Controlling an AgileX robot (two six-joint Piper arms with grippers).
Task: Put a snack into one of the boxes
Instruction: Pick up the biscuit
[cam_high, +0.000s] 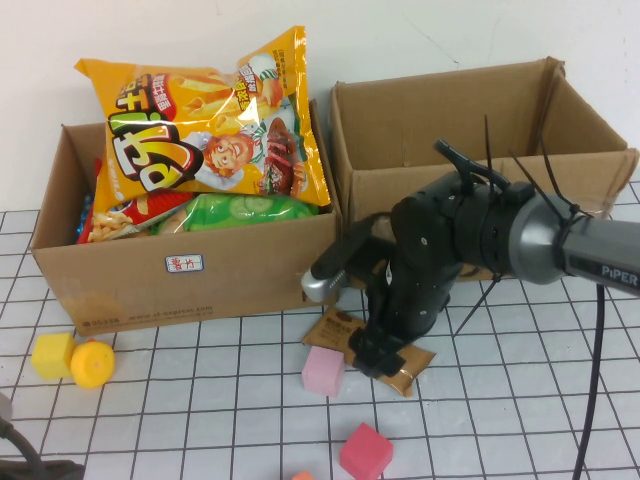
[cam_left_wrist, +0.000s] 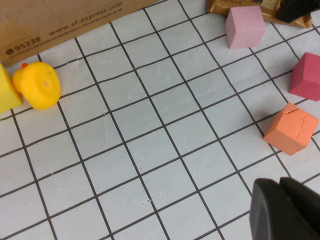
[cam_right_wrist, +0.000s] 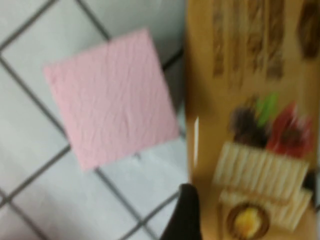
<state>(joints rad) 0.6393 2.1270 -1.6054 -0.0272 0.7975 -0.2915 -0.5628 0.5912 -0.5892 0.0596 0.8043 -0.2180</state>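
A brown snack packet (cam_high: 400, 368) lies flat on the table in front of the right cardboard box (cam_high: 470, 185). My right gripper (cam_high: 385, 352) is down on it, open. In the right wrist view one finger (cam_right_wrist: 185, 215) stands at one long edge of the packet (cam_right_wrist: 250, 100) and the other at the picture's far edge, so the jaws straddle the packet. The left cardboard box (cam_high: 190, 280) is heaped with snack bags, an orange chip bag (cam_high: 210, 120) on top. My left gripper (cam_left_wrist: 287, 202) is shut and empty, high over the table at the front left.
A pink cube (cam_high: 322, 372) lies right beside the packet and also shows in the right wrist view (cam_right_wrist: 112, 97). A magenta cube (cam_high: 365, 452) and an orange cube (cam_left_wrist: 291, 129) lie nearer the front. A yellow cube (cam_high: 52, 354) and a yellow duck (cam_high: 92, 363) sit before the left box.
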